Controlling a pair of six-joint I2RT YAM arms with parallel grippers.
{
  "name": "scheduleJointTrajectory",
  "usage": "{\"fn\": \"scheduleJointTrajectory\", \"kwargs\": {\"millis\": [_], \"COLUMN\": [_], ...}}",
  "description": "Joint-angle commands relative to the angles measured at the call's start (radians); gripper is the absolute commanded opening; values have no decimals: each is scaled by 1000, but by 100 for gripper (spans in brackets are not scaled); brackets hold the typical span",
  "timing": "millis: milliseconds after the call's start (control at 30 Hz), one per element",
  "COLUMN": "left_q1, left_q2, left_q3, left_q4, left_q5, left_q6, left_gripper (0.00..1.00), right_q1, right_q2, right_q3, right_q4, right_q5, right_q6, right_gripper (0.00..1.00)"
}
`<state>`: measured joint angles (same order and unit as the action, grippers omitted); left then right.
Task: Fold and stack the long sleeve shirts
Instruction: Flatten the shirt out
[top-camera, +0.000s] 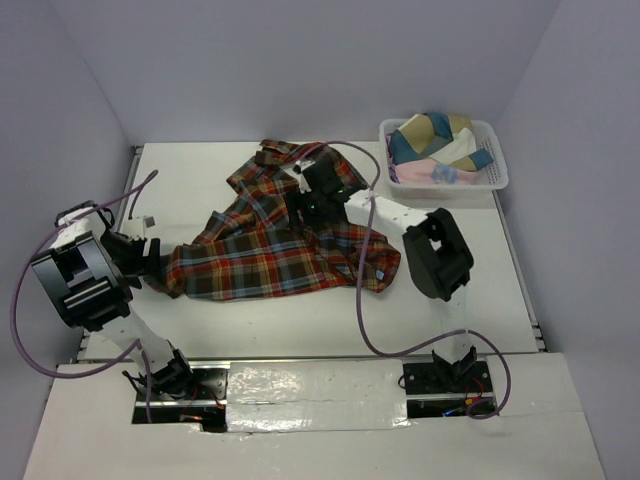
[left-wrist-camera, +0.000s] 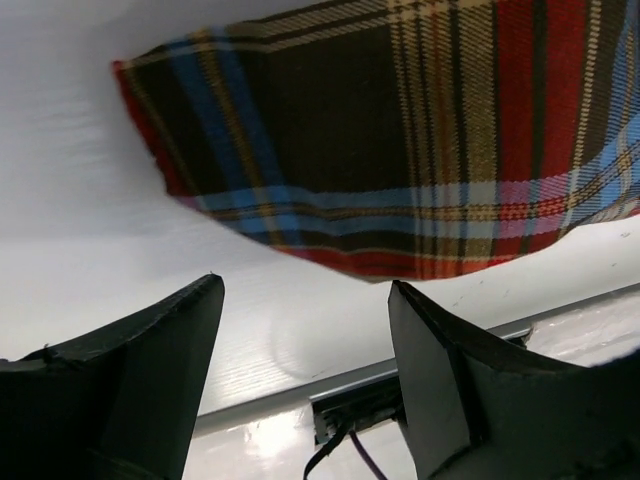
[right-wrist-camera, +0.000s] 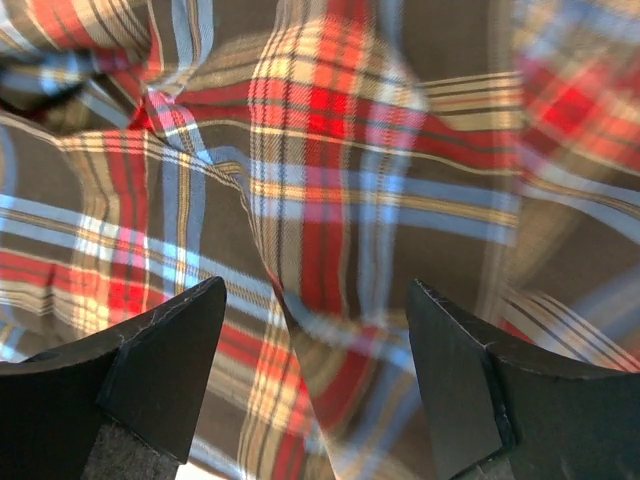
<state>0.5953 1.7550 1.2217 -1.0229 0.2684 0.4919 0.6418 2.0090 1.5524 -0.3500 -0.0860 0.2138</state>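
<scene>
A red-orange, brown and blue plaid long sleeve shirt lies crumpled on the white table, collar toward the back. My left gripper is open and empty just off the shirt's left lower corner; in the left wrist view that corner lies a little beyond my fingertips. My right gripper is open, hovering over the shirt's upper middle; in the right wrist view a raised plaid fold lies between the open fingers without being clamped.
A white slotted plastic basket stands at the back right with several folded cloths in teal, tan, white and pink. Grey walls close in the table on three sides. A metal rail runs along the table's near edge.
</scene>
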Motion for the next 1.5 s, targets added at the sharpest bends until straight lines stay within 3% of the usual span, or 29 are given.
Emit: {"fn": "scheduleJointTrajectory", "kwargs": {"millis": [0, 100, 167, 200, 267, 300, 333, 367, 400, 567, 767, 867, 933, 1033, 1133, 1200, 1233, 1300, 1333, 1367, 1433, 1467], "left_q1": [-12, -35, -57, -63, -80, -81, -80, -81, -81, -92, -149, -163, -164, -164, -163, -163, -163, -157, -151, -129, -103, -85], "left_q2": [21, 40, 46, 49, 66, 72, 83, 86, 89, 46, 24, 18, -23, -129, -241, -265, -262, -265, -272, -281, -287, -295], "left_q3": [-30, -39, -51, -62, -68, -67, -62, -56, -36, 126, 483, 643, 665, 558, 271, 181, 103, 11, -78, -114, -180, -188], "left_q4": [24, 29, 47, 55, 72, 73, 81, 86, 89, 145, 225, 260, 332, 421, 410, 347, 280, 247, 232, 218, 144, 123], "left_q5": [80, 109, 115, 111, 92, 94, 103, 104, 109, 127, 146, 175, 209, 262, 322, 313, 267, 168, 143, 123, 92, 80], "left_q6": [-15, -22, -30, -33, -42, -44, -50, -56, -64, -119, -187, -219, -234, -176, -5, 147, 189, 284, 316, 376, 440, 482], "left_gripper": [79, 79, 77, 70, 53, 30, 17, 2, 0, 0, 0, 0, 0, 0, 2, 11, 14, 25, 30, 43, 55, 77], "right_q1": [16, 18, 18, 16, 16, 16, 13, 12, 7, -36, -136, -142, -134, -116, -73, 1, 31, 120, 148, 185, 208, 219], "right_q2": [103, 142, 137, 126, 88, 77, 57, 48, 42, 19, 125, 87, -18, -186, -358, -475, -504, -572, -584, -599, -607, -621], "right_q3": [98, 123, 118, 97, 77, 69, 72, 77, 96, 265, 832, 864, 734, 470, 128, -156, -328, -475, -591, -635, -730, -751], "right_q4": [-98, -135, -130, -107, -80, -63, -60, -60, -58, -64, -70, 18, 144, 250, 313, 347, 386, 408, 414, 410, 364, 355], "right_q5": [-43, -35, -23, -18, -1, 8, 21, 46, 52, 84, 72, 80, 75, 109, 120, 118, 129, 134, 124, 118, 100, 91], "right_q6": [-19, -13, -16, -16, -19, -22, -25, -28, -33, -91, -157, -270, -335, -416, -473, -508, -511, -472, -447, -415, -323, -298], "right_gripper": [79, 74, 55, 40, 24, 7, 0, 0, 0, 0, 0, 0, 0, 0, 0, 1, 5, 16, 34, 40, 59, 62]}}
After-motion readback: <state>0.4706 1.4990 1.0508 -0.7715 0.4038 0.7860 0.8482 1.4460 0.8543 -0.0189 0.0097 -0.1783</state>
